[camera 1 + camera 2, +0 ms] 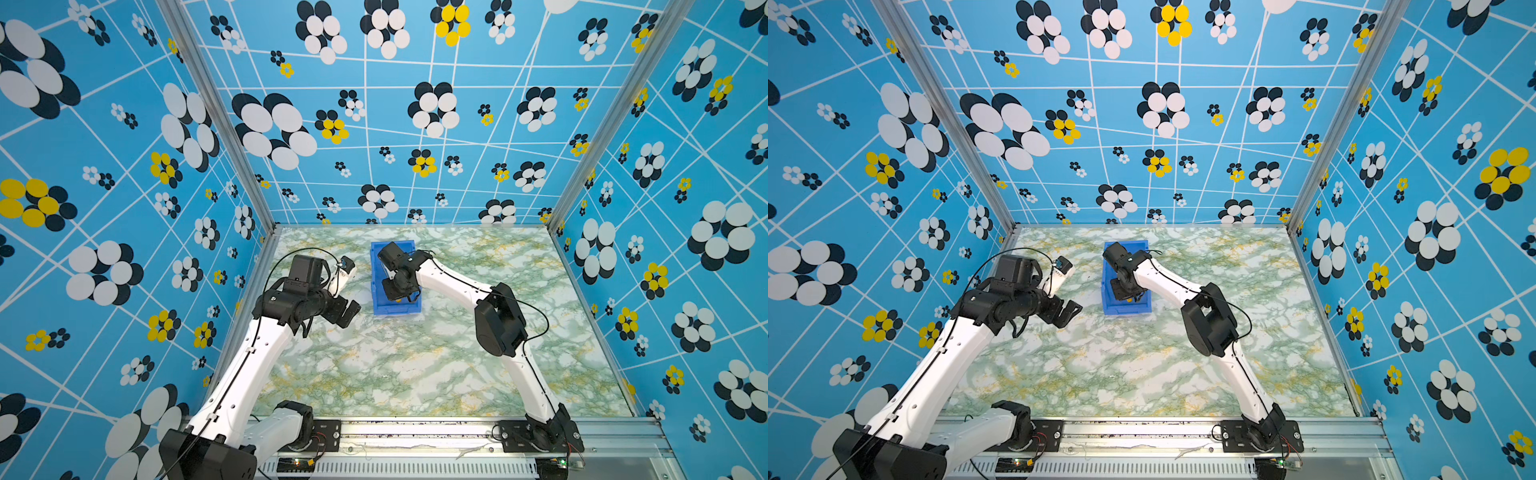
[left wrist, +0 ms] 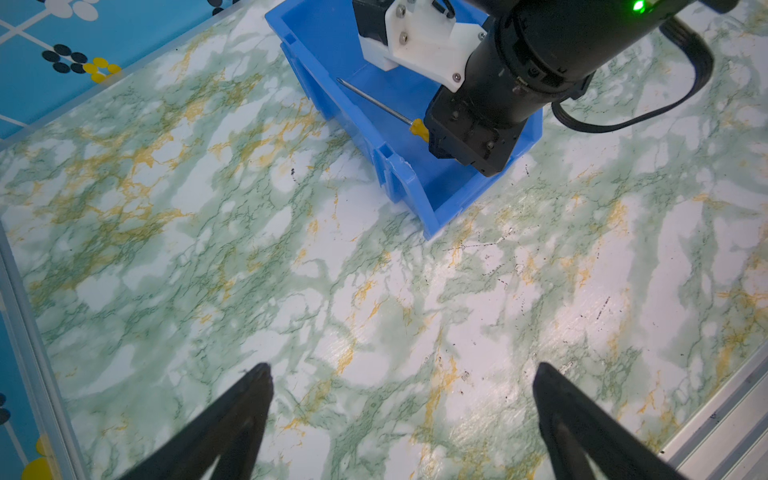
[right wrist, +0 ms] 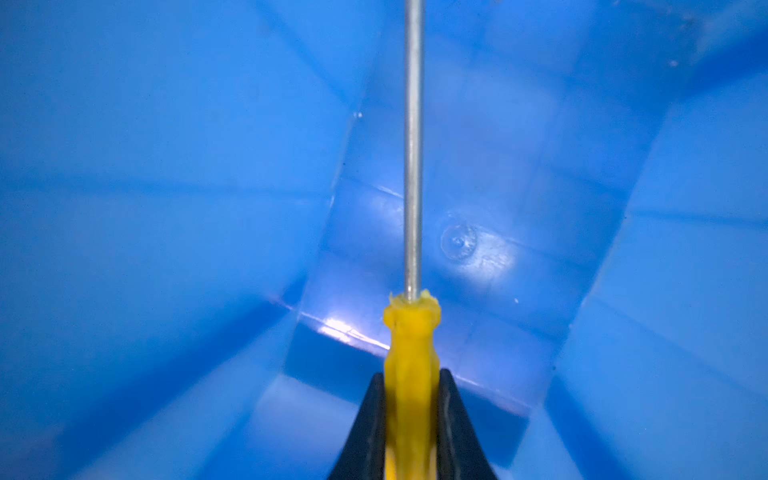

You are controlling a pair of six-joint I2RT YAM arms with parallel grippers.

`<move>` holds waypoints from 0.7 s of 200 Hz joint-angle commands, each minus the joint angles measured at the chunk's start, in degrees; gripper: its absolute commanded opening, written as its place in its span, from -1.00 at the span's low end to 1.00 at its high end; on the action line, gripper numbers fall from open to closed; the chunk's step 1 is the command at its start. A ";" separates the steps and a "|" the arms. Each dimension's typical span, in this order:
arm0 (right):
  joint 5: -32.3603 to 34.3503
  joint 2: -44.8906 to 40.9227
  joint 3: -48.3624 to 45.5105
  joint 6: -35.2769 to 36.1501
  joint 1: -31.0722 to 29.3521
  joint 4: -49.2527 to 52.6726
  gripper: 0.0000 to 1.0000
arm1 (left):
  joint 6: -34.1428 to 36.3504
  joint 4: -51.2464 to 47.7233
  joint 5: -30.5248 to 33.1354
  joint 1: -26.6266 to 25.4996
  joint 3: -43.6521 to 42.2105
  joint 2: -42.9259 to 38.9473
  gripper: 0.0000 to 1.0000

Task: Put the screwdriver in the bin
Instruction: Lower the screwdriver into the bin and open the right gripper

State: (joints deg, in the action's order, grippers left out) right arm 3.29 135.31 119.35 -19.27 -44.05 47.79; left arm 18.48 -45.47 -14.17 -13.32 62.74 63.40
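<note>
The blue bin (image 1: pixel 380 308) (image 1: pixel 1125 308) stands on the marbled table toward the back middle. My right gripper (image 3: pixel 411 374) reaches down inside it, shut on the yellow handle of the screwdriver (image 3: pixel 411 345). The thin metal shaft points along the bin's floor. In the left wrist view the screwdriver (image 2: pixel 376 102) shows inside the bin (image 2: pixel 332 95), its handle end hidden in the right gripper's black body. The arm's wrist hides most of the screwdriver in both top views. My left gripper (image 1: pixel 347 311) (image 1: pixel 1069 311) (image 2: pixel 403 370) hangs open over bare table left of the bin, holding nothing.
The patterned side wall and its aluminium frame (image 2: pixel 25 316) run close by the left arm. A metal rail (image 1: pixel 415 432) borders the table's front edge. Open marbled surface (image 1: pixel 415 365) lies in front of the bin between the two arms.
</note>
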 commanded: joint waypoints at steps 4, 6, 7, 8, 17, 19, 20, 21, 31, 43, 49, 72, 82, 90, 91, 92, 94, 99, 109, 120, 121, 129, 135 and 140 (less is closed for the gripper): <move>0.75 1.83 1.86 -0.66 0.37 0.34 -0.76 | -0.86 -1.19 -1.21 -0.47 1.64 0.06 0.98; 0.71 1.99 1.90 -0.75 0.37 0.30 -0.76 | -0.89 -1.20 -1.27 -0.48 1.61 0.10 0.98; 0.69 2.03 1.92 -0.80 0.41 0.25 -0.76 | -0.90 -1.20 -1.28 -0.48 1.64 0.08 0.99; 0.68 2.09 1.93 -0.79 0.39 0.22 -0.76 | -0.90 -1.24 -1.29 -0.48 1.66 0.07 0.98; 0.50 2.64 2.19 -0.95 0.46 0.20 -0.76 | -0.86 -1.28 -1.37 -0.48 1.60 0.06 0.99; 0.41 2.80 2.27 -0.95 0.46 0.20 -0.76 | -0.89 -1.28 -1.38 -0.48 1.60 0.11 0.98; 0.36 2.83 2.32 -0.99 0.46 0.20 -0.76 | -0.94 -1.28 -1.38 -0.48 1.60 0.13 0.99; 0.38 2.93 2.35 -1.01 0.50 0.20 -0.76 | -0.97 -1.28 -1.43 -0.43 1.60 0.09 0.99; 0.19 3.42 2.53 -1.17 0.46 0.19 -0.76 | -0.99 -1.24 -1.47 -0.46 1.47 0.07 0.98; 0.05 3.81 2.47 -1.30 0.46 0.05 -0.75 | -1.03 -1.20 -1.48 -0.46 1.36 0.15 0.98; -0.11 3.94 2.47 -1.46 0.46 0.02 -0.75 | -1.00 -1.13 -1.56 -0.47 1.34 0.26 0.98; -0.21 4.10 2.29 -1.55 0.50 -0.02 -0.73 | -1.08 -0.92 -1.56 -0.48 1.28 0.45 0.99; -0.17 4.00 2.22 -1.48 0.46 -0.06 -0.72 | -1.15 -0.93 -1.64 -0.41 1.40 0.58 0.98; -0.06 3.91 2.25 -1.41 0.46 -0.06 -0.71 | -1.25 -0.93 -1.74 -0.48 1.48 0.82 0.98; -0.01 3.91 2.27 -1.44 0.50 -0.06 -0.71 | -1.25 -0.89 -1.78 -0.48 1.54 0.83 0.99; 0.02 3.91 2.28 -1.42 0.48 -0.06 -0.71 | -1.25 -0.87 -1.80 -0.48 1.57 0.84 0.99; 0.04 3.91 2.29 -1.35 0.53 -0.07 -0.71 | -1.25 -0.92 -1.84 -0.48 1.57 0.92 0.98; 0.05 3.91 2.29 -1.30 0.55 -0.07 -0.71 | -1.34 -1.01 -1.87 -0.48 1.65 0.99 0.99; 0.05 4.08 2.46 -1.23 0.64 -0.07 -0.71 | -1.41 -1.09 -1.93 -0.46 1.81 1.24 0.98; -0.04 4.18 2.64 -1.21 0.72 0.10 -0.69 | -1.43 -1.16 -1.95 -0.48 1.99 1.20 0.99; -0.04 4.22 2.69 -1.21 0.72 0.15 -0.69 | -1.43 -1.18 -1.93 -0.43 2.01 1.20 0.99; -0.04 4.26 2.73 -1.28 0.81 0.11 -0.65 | -1.47 -1.27 -1.91 -0.43 2.02 1.15 0.98; -0.05 4.19 2.73 -1.31 0.85 0.13 -0.61 | -1.51 -1.16 -2.06 -0.47 2.03 1.12 0.98; -0.07 4.18 2.73 -1.31 0.89 0.14 -0.60 | -1.50 -1.15 -2.23 -0.43 1.97 1.03 0.98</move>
State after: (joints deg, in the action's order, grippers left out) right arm 3.22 139.11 120.46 -20.10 -43.83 47.44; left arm 17.61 -45.50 -14.94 -13.32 62.85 64.42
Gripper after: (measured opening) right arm 0.191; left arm 0.992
